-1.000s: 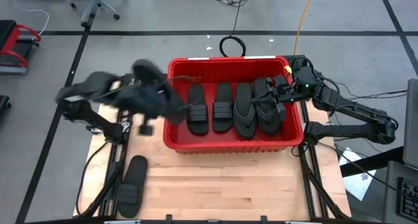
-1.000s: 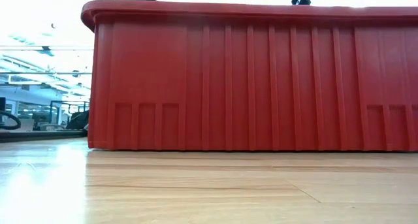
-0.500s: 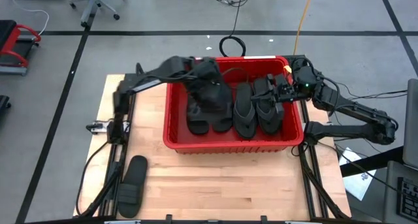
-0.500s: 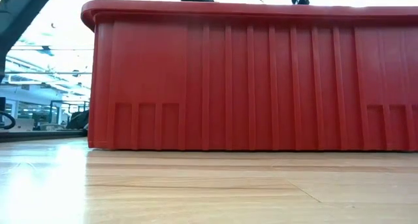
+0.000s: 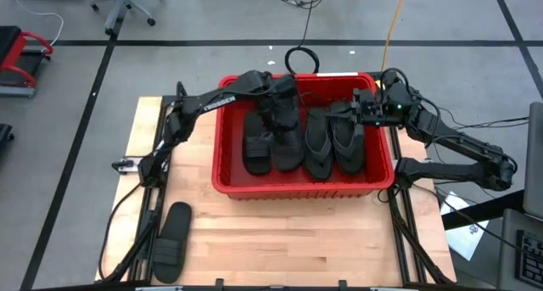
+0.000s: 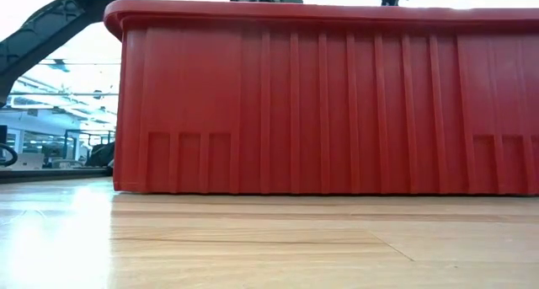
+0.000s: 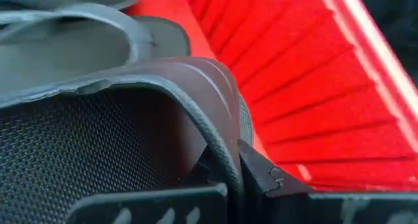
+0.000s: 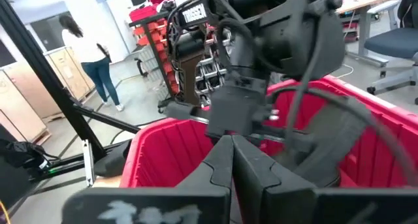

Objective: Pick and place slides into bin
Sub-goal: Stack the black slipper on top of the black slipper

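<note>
Far to the left of the left end effector (image 5: 277,113), and nearer the front edge of the tabletop (image 5: 280,240): a lone slide (image 5: 170,240), lying flat, not yet picked. Well apart from both arms.

Next, the left end effector itself, reached over the rim of the bin (image 5: 297,189) and low inside it, pinching a held slide (image 7: 98,139) by its edge. Grips only a thin lip of rubber, judging from the left wrist view. Just beneath and in front of it: two ribbed slides (image 5: 271,147), side by side on the bin floor.

Risks at this point:
- Letting go at a tilt, leaving the held slide propped across the ribbed slides or leaning on the bin wall instead of flat.
- Dragging the rubber back up on withdrawal, if stuck to a fingertip.
- Clipping the rim on the way out.

Further right, two flip-flops (image 5: 333,142), just below the right end effector (image 5: 366,111). Hovers near the bin's far right corner, fingers pressed together, holding nothing. Near the left arm's wrist, so a likely clash if swung inward during the release.
</note>
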